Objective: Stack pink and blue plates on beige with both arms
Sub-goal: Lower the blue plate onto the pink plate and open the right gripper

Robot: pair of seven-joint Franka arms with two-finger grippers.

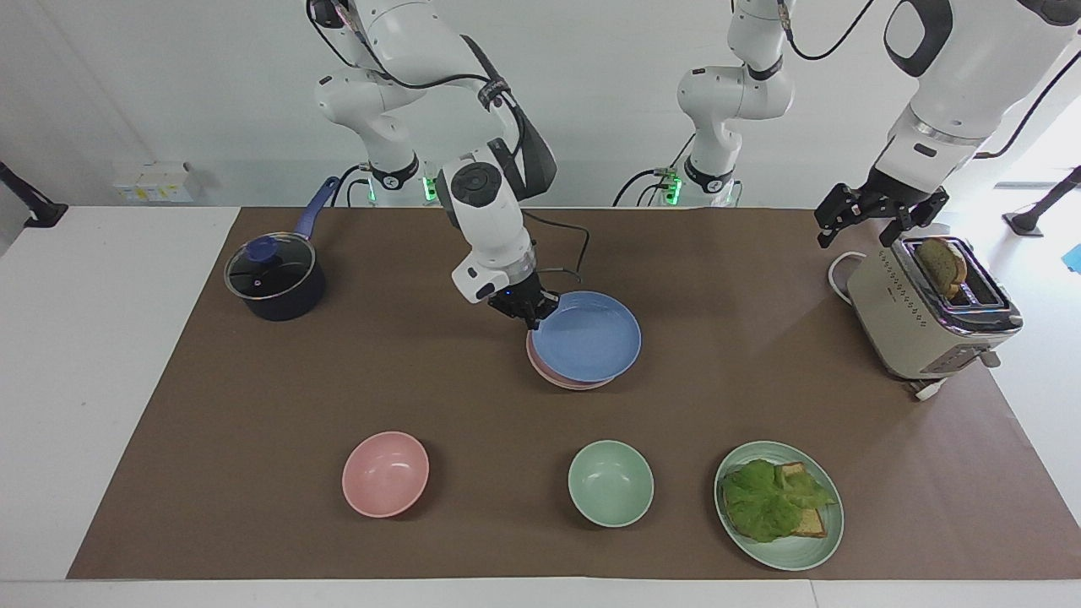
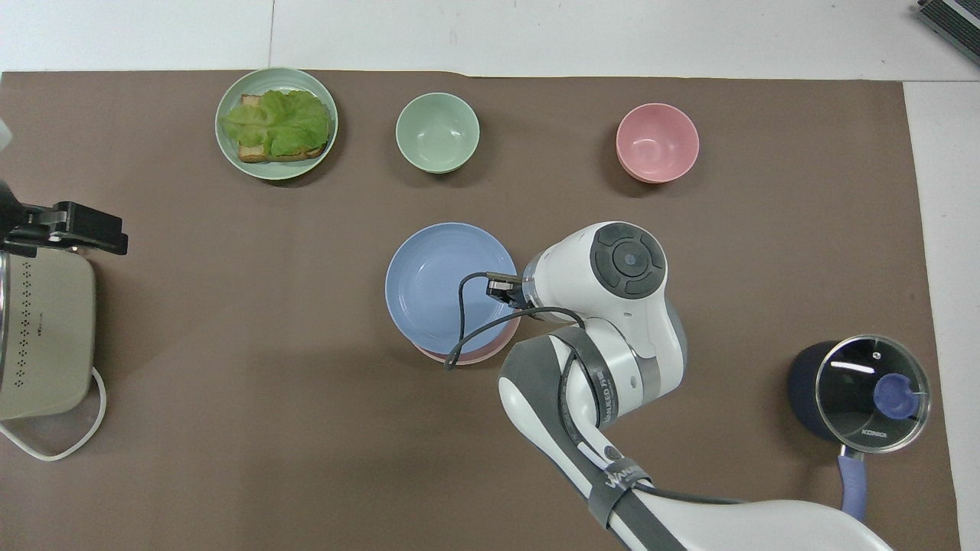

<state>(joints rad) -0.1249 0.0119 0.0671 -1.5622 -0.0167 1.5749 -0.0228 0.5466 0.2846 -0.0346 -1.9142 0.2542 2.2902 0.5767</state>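
My right gripper [image 1: 530, 314] [image 2: 501, 287] is shut on the rim of the blue plate [image 1: 587, 339] [image 2: 444, 287], at its edge toward the right arm's end. The blue plate hangs level, right over the pink plate [image 1: 557, 380] [image 2: 475, 357], and is shifted a little toward the left arm's end. Only a thin crescent of pink shows under it. I cannot tell whether the two plates touch. The beige plate is hidden. My left gripper [image 1: 857, 235] [image 2: 73, 229] waits open in the air over the toaster.
A beige toaster [image 1: 929, 312] [image 2: 38, 337] with bread in it stands at the left arm's end. A lidded dark pot [image 1: 274, 279] [image 2: 865, 390] is at the right arm's end. Farther from the robots sit a pink bowl [image 1: 385, 473], a green bowl [image 1: 610, 483] and a green plate [image 1: 794, 553] with lettuce and toast.
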